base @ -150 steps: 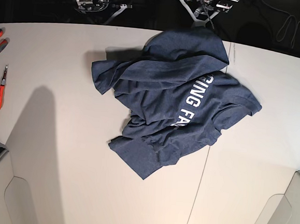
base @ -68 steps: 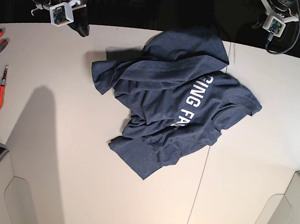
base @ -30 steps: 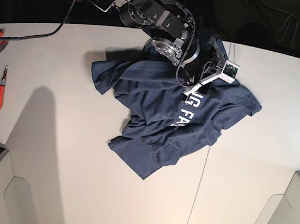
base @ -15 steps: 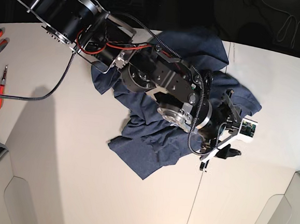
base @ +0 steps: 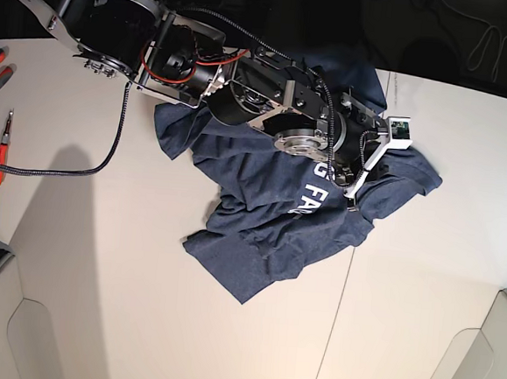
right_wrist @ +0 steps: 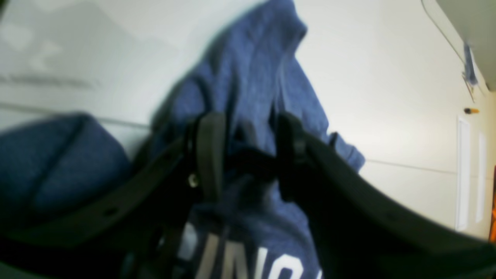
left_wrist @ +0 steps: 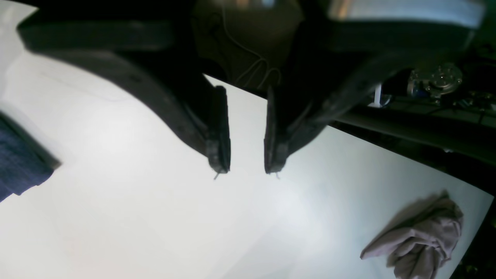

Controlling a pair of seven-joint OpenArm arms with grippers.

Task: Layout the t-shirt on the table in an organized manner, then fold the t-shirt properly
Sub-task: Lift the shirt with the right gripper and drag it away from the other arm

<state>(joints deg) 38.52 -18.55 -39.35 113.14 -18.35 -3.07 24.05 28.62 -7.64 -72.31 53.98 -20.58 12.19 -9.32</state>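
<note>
Right gripper (right_wrist: 244, 128) is partly open with navy cloth between the jaws; I cannot tell if it holds. T-shirt (base: 269, 217) lies crumpled mid-table (base: 99, 256); I should pinch one layer only.

The t-shirt (base: 278, 218) lies crumpled on the surface (base: 106, 274), toward its far side and a little right of the middle in the base view. The right arm reaches in from the far left corner and over the shirt, its claw (base: 357, 176) above the shirt's right part, with cloth between the jaws in the wrist view. Hand tools (base: 2, 148) lie at the surface's left edge. In the left wrist view, the left claw (left_wrist: 246, 168) hangs above bare surface, a bunched cloth (left_wrist: 418, 240) lying well apart from it.
</note>
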